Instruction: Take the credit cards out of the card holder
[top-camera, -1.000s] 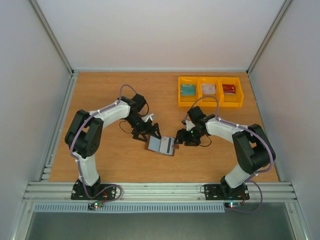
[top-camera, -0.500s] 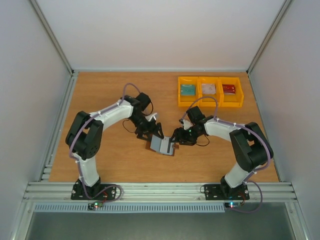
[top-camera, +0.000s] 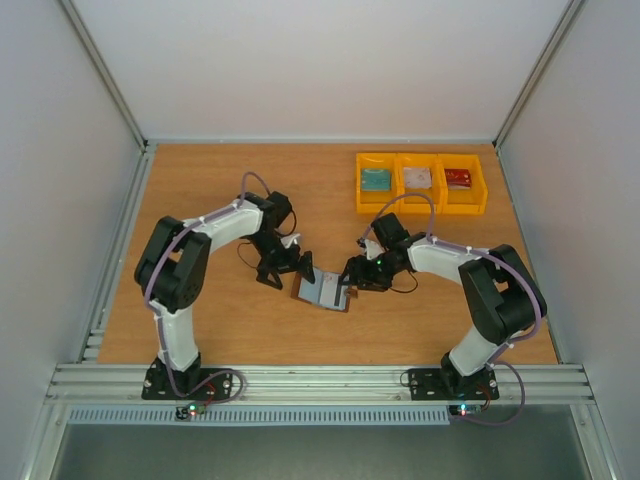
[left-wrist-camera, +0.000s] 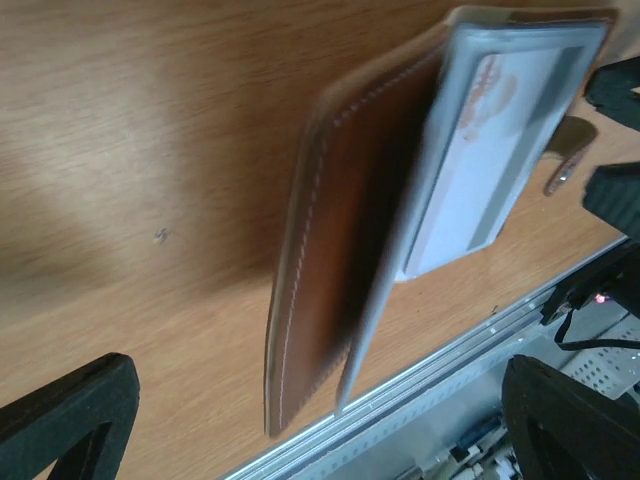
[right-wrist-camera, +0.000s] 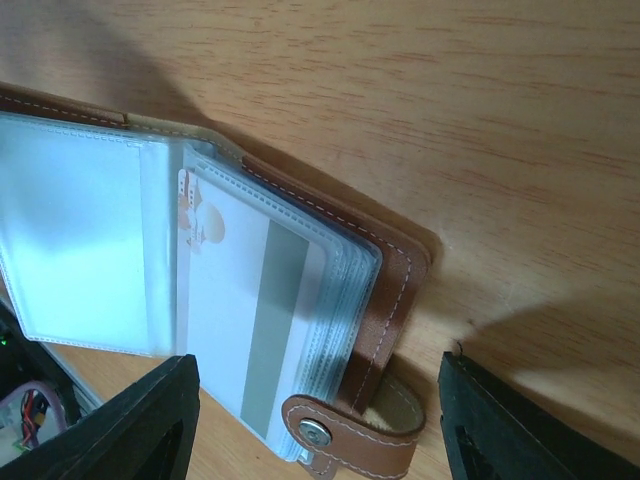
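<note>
Fingers (right-wrist-camera: 130, 420) cropped at edges, card holder (left-wrist-camera: 320, 260) blurred

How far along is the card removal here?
Done: teal card, whitish card and red card lie in the yellow plastic bins. In hand: nothing; left gripper, open, and right gripper, partly open, flank the open brown leather card holder. Left: a whitish grey-striped card in its clear sleeve.

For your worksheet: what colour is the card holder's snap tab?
Brown snap tab, clearest in right wrist view.
</note>
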